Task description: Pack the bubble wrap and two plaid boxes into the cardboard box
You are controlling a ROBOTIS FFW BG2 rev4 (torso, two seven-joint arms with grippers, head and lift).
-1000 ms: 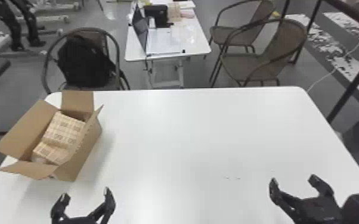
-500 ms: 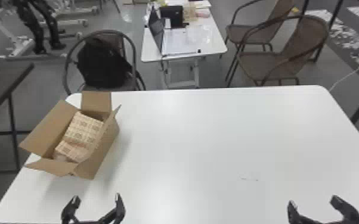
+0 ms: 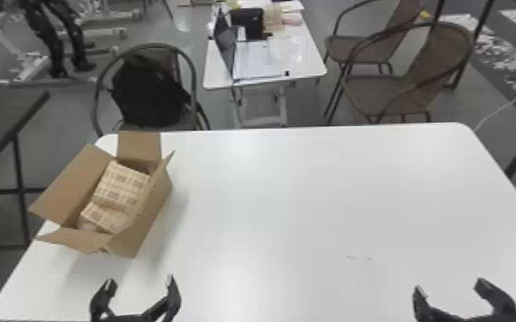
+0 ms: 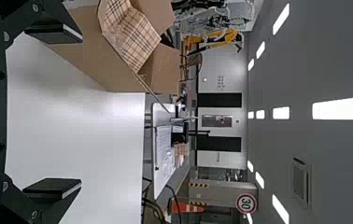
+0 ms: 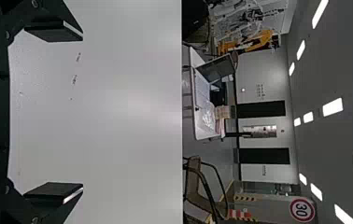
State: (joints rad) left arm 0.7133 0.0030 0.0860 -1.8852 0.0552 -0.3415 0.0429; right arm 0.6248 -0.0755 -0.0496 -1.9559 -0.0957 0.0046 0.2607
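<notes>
Both plaid boxes (image 3: 122, 184) look packed in the cardboard box (image 3: 148, 218), so I'd ease my left tool (image 3: 139, 280) and right tool (image 3: 450, 284), each spread apart, back without brushing its flaps (image 3: 73, 188)

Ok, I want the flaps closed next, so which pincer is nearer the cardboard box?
The left. The left pincer is just on the robot's side of the cardboard box; the right pincer is off near the table's right side.
</notes>
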